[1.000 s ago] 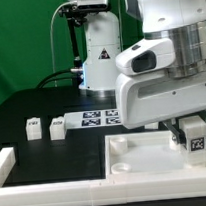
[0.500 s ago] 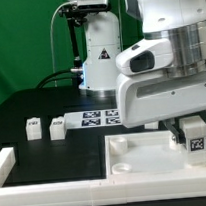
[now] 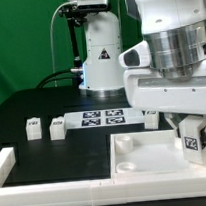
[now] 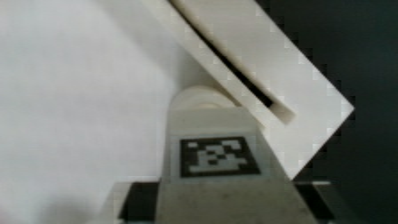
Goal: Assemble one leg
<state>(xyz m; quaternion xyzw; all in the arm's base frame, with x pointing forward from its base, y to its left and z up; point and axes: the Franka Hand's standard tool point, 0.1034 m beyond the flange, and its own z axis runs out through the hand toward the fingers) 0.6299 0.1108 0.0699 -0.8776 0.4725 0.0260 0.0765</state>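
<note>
My gripper (image 3: pixel 193 144) is shut on a white leg (image 3: pixel 191 137) with a black-and-white tag, held upright over the far right part of the large white panel (image 3: pixel 145 153). In the wrist view the leg (image 4: pixel 217 140) fills the middle between my dark fingers (image 4: pixel 139 200), with the panel (image 4: pixel 71 90) under it and the panel's edge beside it. Whether the leg touches the panel I cannot tell. Two more legs (image 3: pixel 34 128) (image 3: pixel 58 128) stand on the black table at the exterior view's left.
The marker board (image 3: pixel 102 117) lies behind the panel. A white raised frame (image 3: pixel 37 181) runs along the table's near edge, with a corner piece (image 3: pixel 3 161) at the left. The arm's white base (image 3: pixel 99 51) stands at the back.
My arm has turned a good way in place with the leg in it. The loose legs have not moved, but the panel has shifted a little to the right in the exterior view.
</note>
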